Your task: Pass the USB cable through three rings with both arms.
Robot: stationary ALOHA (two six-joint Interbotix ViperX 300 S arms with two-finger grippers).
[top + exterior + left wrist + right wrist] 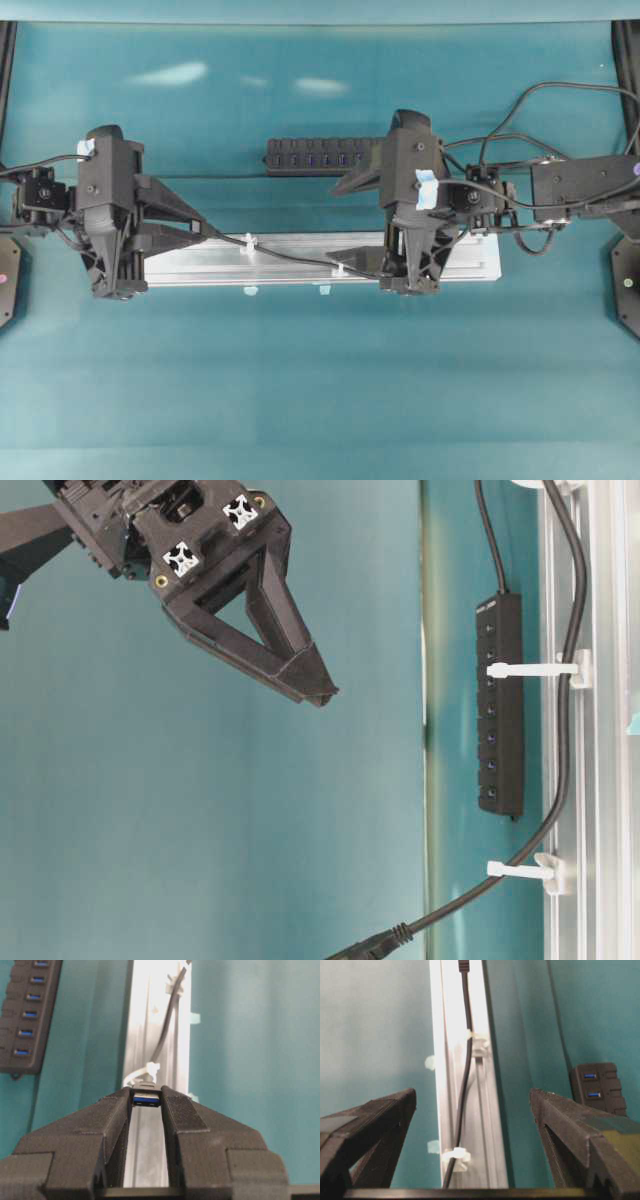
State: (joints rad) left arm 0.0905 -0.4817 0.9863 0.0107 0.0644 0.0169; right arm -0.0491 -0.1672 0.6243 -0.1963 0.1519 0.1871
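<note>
My left gripper [207, 233] [146, 1096] is shut on the plug [146, 1099] of the USB cable [295, 258], at the left part of the silver rail [200, 268]. From the plug the cable runs right through one ring [248, 243] [150, 1067] and a second ring [343, 268] [455, 1154], then goes under my right arm. My right gripper [333, 220] [472, 1094] hangs open above the rail, straddling the cable without touching it; one of its fingers [290, 670] shows well clear of the table. Whatever lies under the right arm is hidden.
A black multi-port hub [310, 155] [500, 700] lies behind the rail. Two pale blue tape tabs [250, 291] sit at the rail's front edge. Black cables loop around the right arm's base [560, 185].
</note>
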